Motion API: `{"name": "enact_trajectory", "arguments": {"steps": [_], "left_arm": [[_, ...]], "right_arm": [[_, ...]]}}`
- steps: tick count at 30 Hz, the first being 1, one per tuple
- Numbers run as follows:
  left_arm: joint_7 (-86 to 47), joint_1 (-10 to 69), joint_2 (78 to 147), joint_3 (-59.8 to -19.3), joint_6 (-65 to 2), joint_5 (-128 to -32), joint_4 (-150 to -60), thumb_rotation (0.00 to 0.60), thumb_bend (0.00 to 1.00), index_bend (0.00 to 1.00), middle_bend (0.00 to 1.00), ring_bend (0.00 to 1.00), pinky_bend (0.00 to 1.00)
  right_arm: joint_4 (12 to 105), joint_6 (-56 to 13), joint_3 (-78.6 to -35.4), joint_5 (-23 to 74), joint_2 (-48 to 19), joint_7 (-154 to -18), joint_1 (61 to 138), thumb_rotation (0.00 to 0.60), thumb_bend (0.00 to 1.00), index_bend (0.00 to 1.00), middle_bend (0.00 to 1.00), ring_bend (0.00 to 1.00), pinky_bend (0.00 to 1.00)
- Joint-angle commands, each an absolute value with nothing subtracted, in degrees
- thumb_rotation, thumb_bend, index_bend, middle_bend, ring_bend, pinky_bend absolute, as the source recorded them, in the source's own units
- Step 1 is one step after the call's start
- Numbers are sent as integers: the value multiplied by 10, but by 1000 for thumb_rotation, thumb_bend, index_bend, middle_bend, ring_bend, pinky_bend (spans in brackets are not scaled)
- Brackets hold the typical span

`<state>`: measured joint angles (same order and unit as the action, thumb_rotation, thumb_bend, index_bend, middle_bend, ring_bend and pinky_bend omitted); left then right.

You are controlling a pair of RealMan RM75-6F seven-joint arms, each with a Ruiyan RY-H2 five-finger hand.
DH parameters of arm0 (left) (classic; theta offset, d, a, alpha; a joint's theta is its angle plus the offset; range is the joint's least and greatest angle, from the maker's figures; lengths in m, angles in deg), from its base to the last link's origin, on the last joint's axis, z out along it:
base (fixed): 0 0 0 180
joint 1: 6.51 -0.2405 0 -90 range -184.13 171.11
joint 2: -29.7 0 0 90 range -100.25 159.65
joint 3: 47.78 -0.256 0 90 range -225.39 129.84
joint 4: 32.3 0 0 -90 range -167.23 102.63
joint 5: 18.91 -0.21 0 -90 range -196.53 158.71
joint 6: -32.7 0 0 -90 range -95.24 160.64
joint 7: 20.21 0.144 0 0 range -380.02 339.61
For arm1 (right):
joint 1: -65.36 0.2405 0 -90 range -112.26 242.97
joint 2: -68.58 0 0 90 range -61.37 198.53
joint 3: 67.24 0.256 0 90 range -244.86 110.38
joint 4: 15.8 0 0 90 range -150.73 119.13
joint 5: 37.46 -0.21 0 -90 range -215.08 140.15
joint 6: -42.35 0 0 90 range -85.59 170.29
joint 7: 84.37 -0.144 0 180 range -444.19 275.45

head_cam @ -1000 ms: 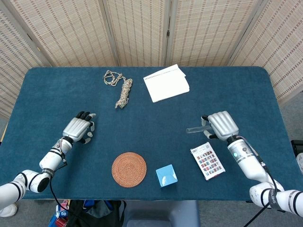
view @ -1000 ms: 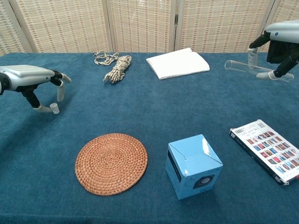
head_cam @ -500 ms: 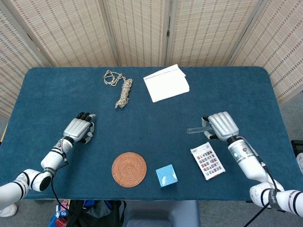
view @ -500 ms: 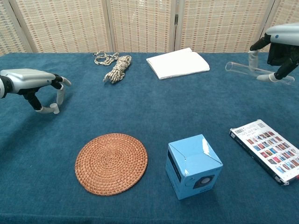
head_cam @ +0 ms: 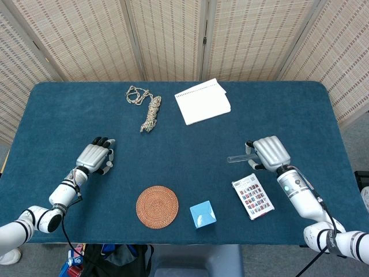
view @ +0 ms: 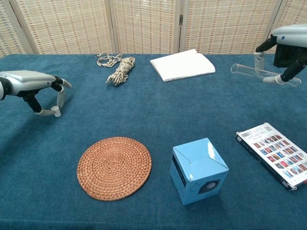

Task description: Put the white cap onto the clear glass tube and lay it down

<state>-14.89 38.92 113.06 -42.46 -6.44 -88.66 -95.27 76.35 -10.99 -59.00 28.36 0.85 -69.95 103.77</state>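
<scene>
Tube point(view: 256, 73) is held off the table point(head_cam: 184, 144) by the right hand point(head_cam: 270, 152), roughly level, open end toward centre; thumb and fingers point(view: 269, 79) are closed round its right half, left half sticking out bare. Cap point(view: 56, 111) is pinched in the left hand point(view: 29, 81), between thumb and a fingertip, just above the cloth at the table's left side. Remaining left fingers are curled loosely. In the head view the cap is hidden under the hand.

The two hands are well apart, with coaster point(head_cam: 157, 206), box point(head_cam: 203, 214) and card pack point(head_cam: 252, 196) set along the near edge between them. Rope point(head_cam: 149, 114) and notepad point(head_cam: 202, 101) lie at the far side, out of the way.

Handling, as judged:
- Tube is taken as thin glass: stiff, light, smooth, fragile. Slip is likely under a loose grip, cracking under a hard one. The present hold at the closed end looks right, since the mouth is left free for the cap.
- Cap is small, light, probably plastic. It is easily dropped or tilted in the pinch. It should be held by its sides with the opening kept facing the tube mouth; which way it faces now cannot be told.
- Alignment needs to be square before pushing; side load on the glass rim is to be avoided.
- Capped tube will roll on laydown; it should be set down gently on cloth, clear of the card pack.
</scene>
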Motion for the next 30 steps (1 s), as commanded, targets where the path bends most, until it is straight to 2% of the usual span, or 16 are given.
{"name": "enact_trajectory", "arguments": {"steps": [1, 22, 30], "left_arm": [[-149, 390, 1132, -424, -64, -886, -952, 600, 327, 455, 17, 0, 0], [-156, 388, 1129, -418, -78, -889, -954, 600, 358, 513, 18, 0, 0], [-216, 379, 1070, -384, -120, -899, -1040, 600, 375, 529, 23, 0, 0]], "right_arm": [[764, -110, -590, 283, 9, -699, 1038, 600, 795, 848, 1000, 1000, 1000], [763, -109, -589, 286, 8, -705, 1037, 600, 794, 857, 1000, 1000, 1000], [765, -108, -574, 296, -17, -718, 1052, 600, 796, 861, 1000, 1000, 1000]]}}
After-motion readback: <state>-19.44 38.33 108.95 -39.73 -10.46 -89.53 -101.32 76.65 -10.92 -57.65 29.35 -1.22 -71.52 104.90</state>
